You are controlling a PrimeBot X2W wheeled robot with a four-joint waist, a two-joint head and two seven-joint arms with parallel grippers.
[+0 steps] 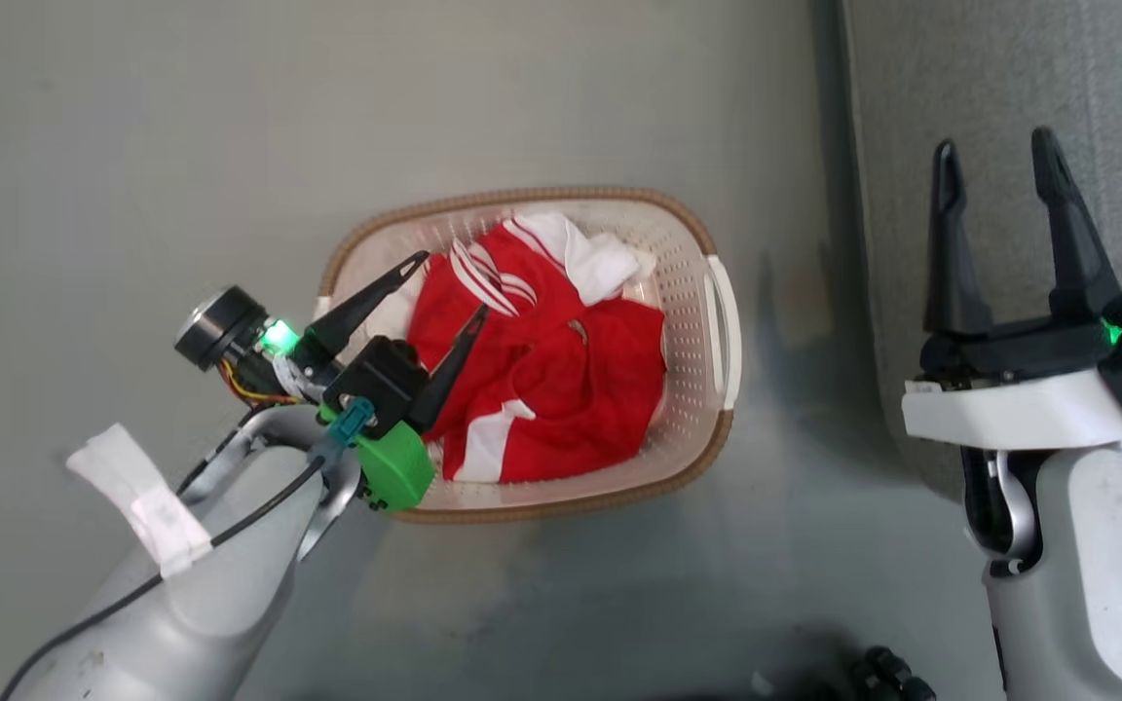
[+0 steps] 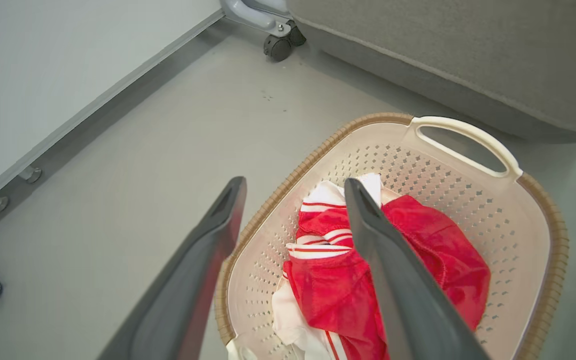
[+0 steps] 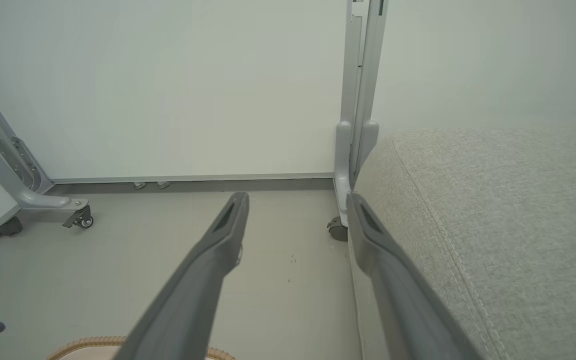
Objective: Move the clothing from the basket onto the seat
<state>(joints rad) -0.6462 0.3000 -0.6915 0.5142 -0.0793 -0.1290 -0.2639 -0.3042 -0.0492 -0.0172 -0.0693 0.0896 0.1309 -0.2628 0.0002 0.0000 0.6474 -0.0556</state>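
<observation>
- Clothing (image 1: 551,380) lies heaped inside the basket (image 1: 692,282) on the floor (image 1: 132,146), centre of the head frame. None is on the visible part of the seat (image 1: 1009,78), the grey cushion down the right edge.
- Left claw (image 1: 454,282) is the nearer one. Its fingers are apart and empty, tips over the basket's left rim and pointing up-right across the heap.
- In its wrist view the red heap lies ahead and right of the finger line. One finger overlaps the fabric and the other sits outside the rim. Contact: cannot tell.
- Judgement: the grab needs a shift rightward into the basket, then down.
- The heap is a loose lump with no clear long axis.
- Left forearm enters from the lower left, wrist angled over the basket.
- Right claw (image 1: 993,139) is at the right, fingers apart and empty, pointing up-frame over the seat, well apart from the basket.
</observation>
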